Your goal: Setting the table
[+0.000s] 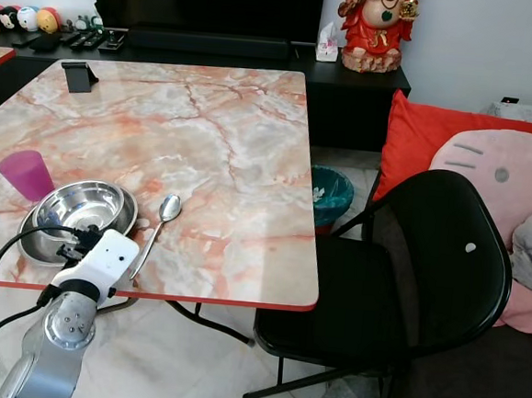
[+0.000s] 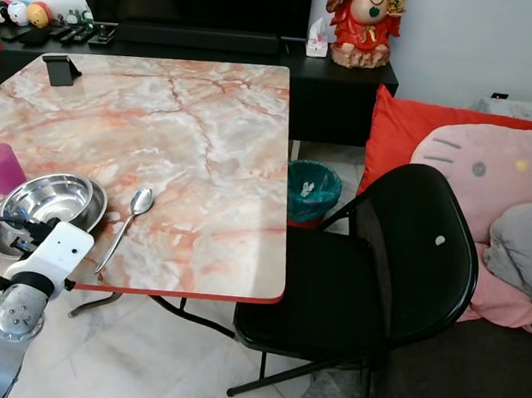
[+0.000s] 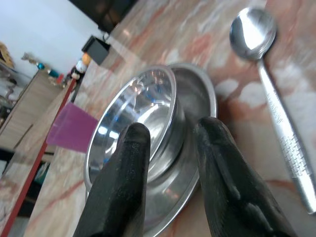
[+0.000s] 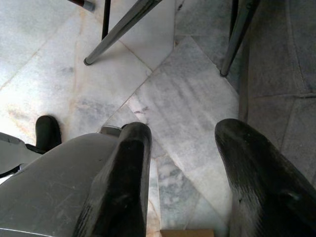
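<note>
steel bowl (image 1: 79, 206) on round plate (image 1: 122, 227) | left gripper (image 3: 168, 148) fingers apart | spoon (image 1: 159, 225) beside

Bowl (image 1: 79, 206) on plate (image 1: 126, 223), spoon (image 1: 158, 226) right, cup (image 1: 26, 174) left

My left claw (image 3: 168, 148) hangs just over the near rim of the steel plate (image 3: 200, 98), its two black fingers (image 3: 126, 182) a little apart with nothing between them. A steel bowl (image 3: 136, 118) sits in that plate. A purple cup (image 3: 69, 129) stands just beyond the bowl, and a spoon (image 3: 269, 84) (bowl up) lies beside the plate on the marble counter (image 3: 207, 29)
</note>
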Available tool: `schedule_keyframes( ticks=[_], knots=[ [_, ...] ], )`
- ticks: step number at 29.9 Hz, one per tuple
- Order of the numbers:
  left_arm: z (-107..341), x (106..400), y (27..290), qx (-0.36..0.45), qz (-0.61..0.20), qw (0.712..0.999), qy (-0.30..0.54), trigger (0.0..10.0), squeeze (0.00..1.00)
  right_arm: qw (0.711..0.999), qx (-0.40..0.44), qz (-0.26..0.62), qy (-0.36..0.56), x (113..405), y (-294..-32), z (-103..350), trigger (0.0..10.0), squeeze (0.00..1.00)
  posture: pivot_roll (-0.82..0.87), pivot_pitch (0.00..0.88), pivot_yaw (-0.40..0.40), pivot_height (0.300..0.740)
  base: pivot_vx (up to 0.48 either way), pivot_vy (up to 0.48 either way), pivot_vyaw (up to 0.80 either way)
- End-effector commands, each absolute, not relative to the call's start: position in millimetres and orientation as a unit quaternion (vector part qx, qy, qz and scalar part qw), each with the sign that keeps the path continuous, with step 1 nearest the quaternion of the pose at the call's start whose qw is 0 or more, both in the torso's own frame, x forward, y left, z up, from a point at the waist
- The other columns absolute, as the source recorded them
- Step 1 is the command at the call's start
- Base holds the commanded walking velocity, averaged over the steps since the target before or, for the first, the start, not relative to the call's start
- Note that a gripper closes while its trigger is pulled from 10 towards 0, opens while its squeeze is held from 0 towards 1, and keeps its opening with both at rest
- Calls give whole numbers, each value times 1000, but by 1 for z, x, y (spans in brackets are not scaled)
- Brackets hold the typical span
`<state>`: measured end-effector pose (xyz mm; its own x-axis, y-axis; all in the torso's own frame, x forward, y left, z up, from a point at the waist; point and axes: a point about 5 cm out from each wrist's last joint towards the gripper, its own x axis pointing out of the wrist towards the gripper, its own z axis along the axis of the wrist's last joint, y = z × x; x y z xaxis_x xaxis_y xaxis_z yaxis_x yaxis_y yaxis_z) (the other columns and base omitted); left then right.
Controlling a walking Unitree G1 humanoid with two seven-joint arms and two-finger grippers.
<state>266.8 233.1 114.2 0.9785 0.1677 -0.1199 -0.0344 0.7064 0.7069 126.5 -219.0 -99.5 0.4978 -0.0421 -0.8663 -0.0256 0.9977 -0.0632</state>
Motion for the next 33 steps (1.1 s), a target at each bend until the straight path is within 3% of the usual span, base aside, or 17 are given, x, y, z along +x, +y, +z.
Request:
schedule_keyframes(
  ticks=[1, 33],
  knots=[
    [111, 270, 238, 396, 62, 910, 107, 10000, 0, 863, -34, -3, 504, 125, -218, -100, 10000, 0, -5, 0, 26, 732, 0, 0, 0],
    [91, 275, 222, 340, 7, 926, 164, 10000, 0, 863, -32, -5, 504, 124, -218, -100, 10000, 0, -5, 0, 25, 732, 0, 0, 0]
  ],
)
